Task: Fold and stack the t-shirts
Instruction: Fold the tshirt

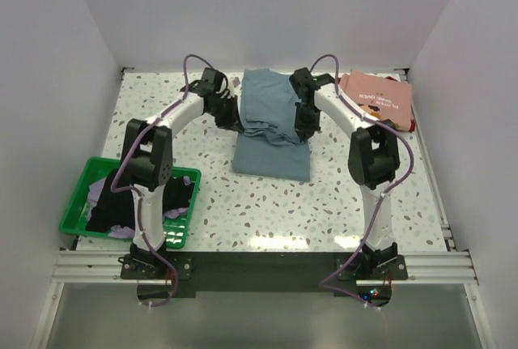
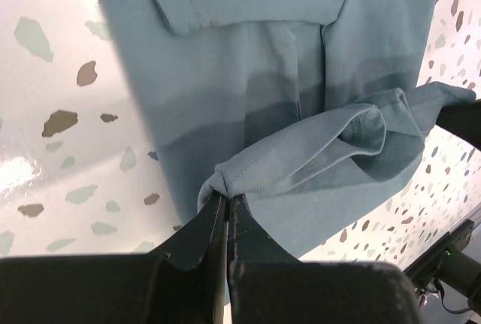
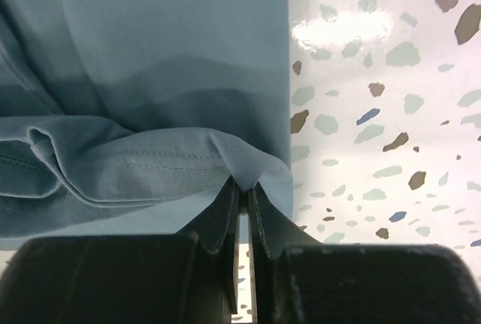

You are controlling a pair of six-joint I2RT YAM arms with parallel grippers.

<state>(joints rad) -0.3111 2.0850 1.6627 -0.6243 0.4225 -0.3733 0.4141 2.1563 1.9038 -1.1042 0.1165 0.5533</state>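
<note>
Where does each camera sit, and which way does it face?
Top external: high behind the bases, looking down on the speckled table; both white arms show, holding the grey-blue cloth t-shirt.
Left wrist: on the left arm, looking down past its dark fingers pinching the shirt's hem.
Right wrist: on the right arm, likewise; its fingers pinch a hem.
All three share that shirt and table.

the white and black left arm (image 1: 174, 114) is arched forward from its base and bent inward. its black two-finger left gripper (image 2: 225, 202) is pointed down, the jaws pressed together on a hem fold of the dusty grey-blue cloth t-shirt (image 2: 301, 162). the white and black right arm (image 1: 344, 118) is arched likewise, and the black two-finger right gripper (image 3: 242, 189) is clamped on another edge of the shirt.
</note>
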